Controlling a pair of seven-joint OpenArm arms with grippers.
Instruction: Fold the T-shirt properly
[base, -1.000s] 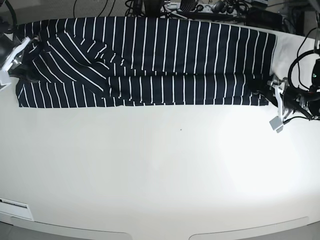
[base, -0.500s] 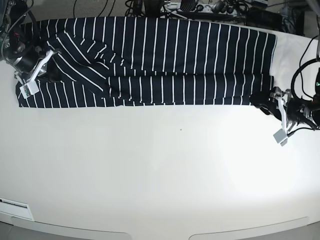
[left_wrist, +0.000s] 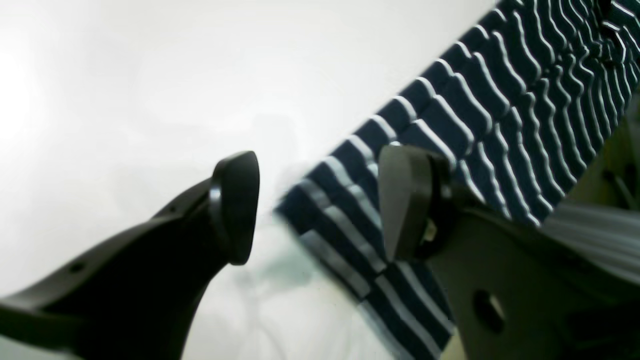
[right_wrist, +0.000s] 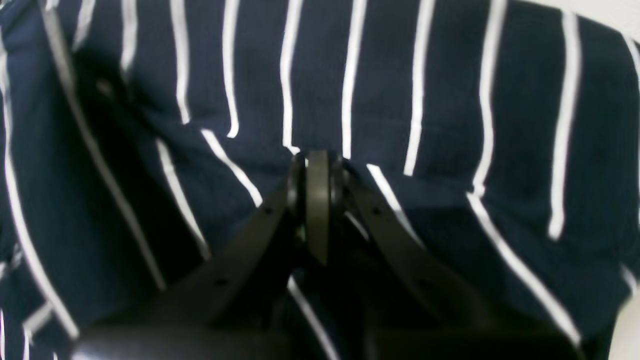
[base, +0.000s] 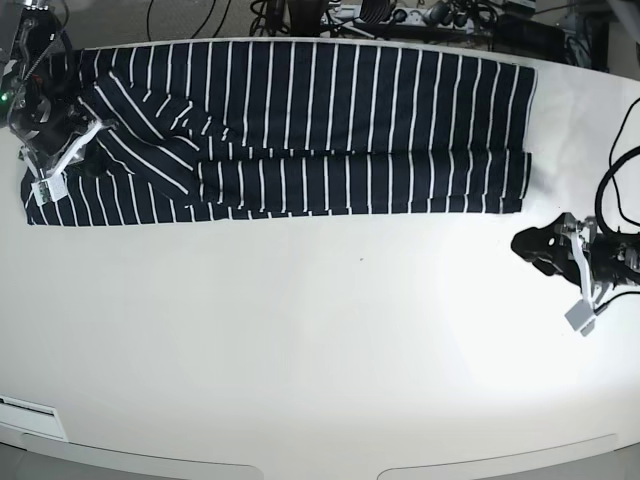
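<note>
The T-shirt (base: 300, 120) lies across the far side of the white table (base: 320, 350) as a long, dark navy strip with thin white stripes. At its left end my right gripper (base: 78, 160) rests on the cloth. In the right wrist view its fingers (right_wrist: 317, 170) are shut against the T-shirt (right_wrist: 450, 100). My left gripper (base: 528, 245) is raised over bare table just off the strip's right near corner, open and holding nothing. In the left wrist view that striped corner (left_wrist: 360, 220) shows between and beyond the open left gripper (left_wrist: 320, 205).
Cables and equipment (base: 400, 15) crowd the space behind the table's far edge. A small white label (base: 25, 408) sits at the front left, near the curved front rim. The left arm's cables (base: 615, 200) loop at the right edge.
The left gripper has come off the strip's right end and drawn back toward the near right. The right gripper moved onto the shirt's left end, and the whole strip has slid left.
</note>
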